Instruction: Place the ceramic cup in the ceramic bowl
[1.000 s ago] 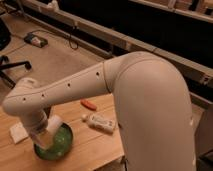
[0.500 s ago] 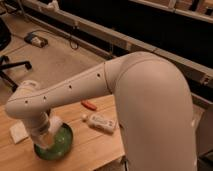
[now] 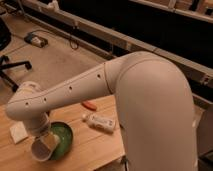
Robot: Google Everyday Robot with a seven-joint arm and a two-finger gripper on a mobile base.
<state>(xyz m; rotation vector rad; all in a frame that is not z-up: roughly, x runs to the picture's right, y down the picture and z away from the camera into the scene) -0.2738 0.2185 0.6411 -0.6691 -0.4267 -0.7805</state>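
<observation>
**Cup held over bowl's near rim, not yet set down**

A white robot arm is seen reaching down-left over a wooden surface (image 3: 95, 145). The claw (image 3: 44, 142) sits at the arm's low end, mostly hidden by the wrist; it appears to be clenched on the ceramic cup (image 3: 43, 148), w/ a tan finger seen against it. The cup is tilted, its tan-brown inside turned toward the camera. It overlaps the near-left rim of the ceramic bowl (image 3: 63, 136), which lies just behind and right of the claw. Whether cup and bowl are touching cannot be told.

Other items: a white cloth (image 3: 18, 132) just left of the claw; a white labelled bottle (image 3: 101, 121) lying on its side, well to the right; a small red-orange object (image 3: 89, 105) beyond it.

Progress, as judged: pickup and carry are done. Left to do: the cup is to be centred over the bowl, lowered in, and released; approx. the last step remains.
</observation>
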